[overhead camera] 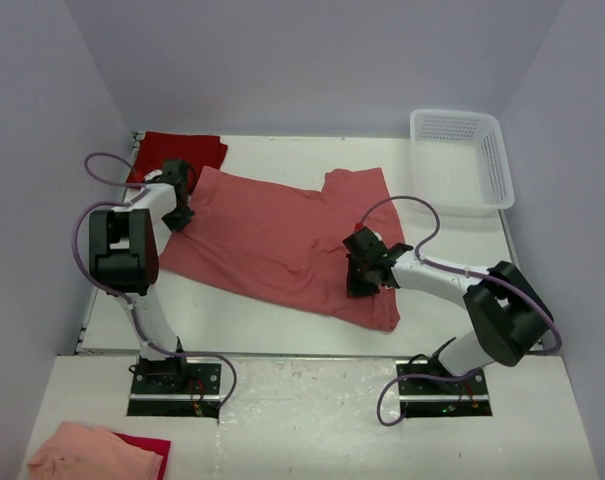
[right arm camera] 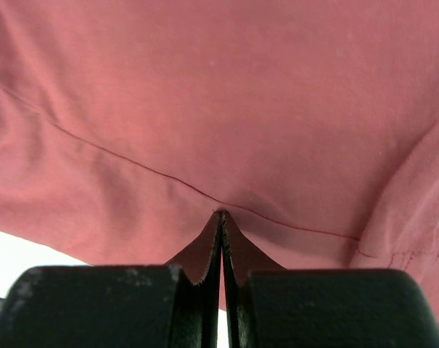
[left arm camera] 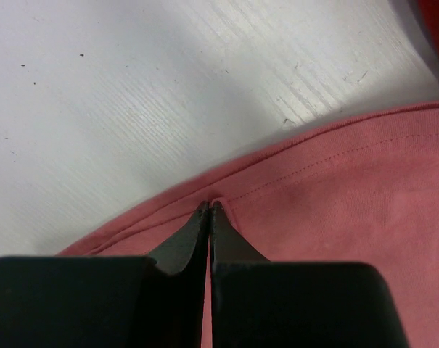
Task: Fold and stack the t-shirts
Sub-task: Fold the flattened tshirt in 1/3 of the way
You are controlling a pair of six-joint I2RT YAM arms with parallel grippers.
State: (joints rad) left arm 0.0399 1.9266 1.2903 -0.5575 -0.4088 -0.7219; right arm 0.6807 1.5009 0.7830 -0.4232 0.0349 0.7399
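On the salmon t-shirt (overhead camera: pixel 272 240), left claw (left arm camera: pixel 209 206) and right claw (right arm camera: pixel 221 214) pinch

The left arm (overhead camera: pixel 147 300) and right arm (overhead camera: pixel 437 278) are white tubes joined by chunky black housings. Each is bolted to a black base plate (overhead camera: pixel 175 385) low in the frame, with a purple cable (overhead camera: pixel 79 240) looping beside it. The fingers (right arm camera: pixel 197 254) are matte black wedges tapering to thin tips, their inner edges finely toothed.
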